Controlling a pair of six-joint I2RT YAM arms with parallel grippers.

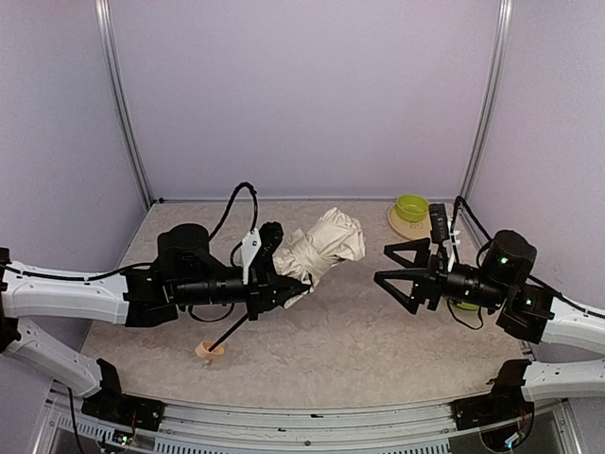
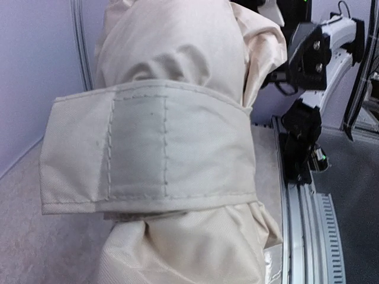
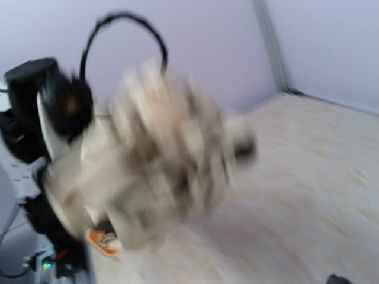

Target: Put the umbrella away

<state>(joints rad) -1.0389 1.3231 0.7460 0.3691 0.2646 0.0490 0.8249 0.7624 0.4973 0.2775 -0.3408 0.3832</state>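
Right wrist view blurred; umbrella (image 3: 166, 160) only a pale smear. Left wrist: cream fabric fills frame, fingers hidden. Overhead: left gripper (image 1: 295, 282) clamps umbrella; right gripper (image 1: 382, 263) spread wide, empty.

umbrella (image 3: 160, 160) blurred rt wrist, cropped L wrist

Lilac walls (image 1: 302, 95) w/ metal corner posts (image 1: 125, 104) round speckled beige tabletop (image 1: 359, 331).
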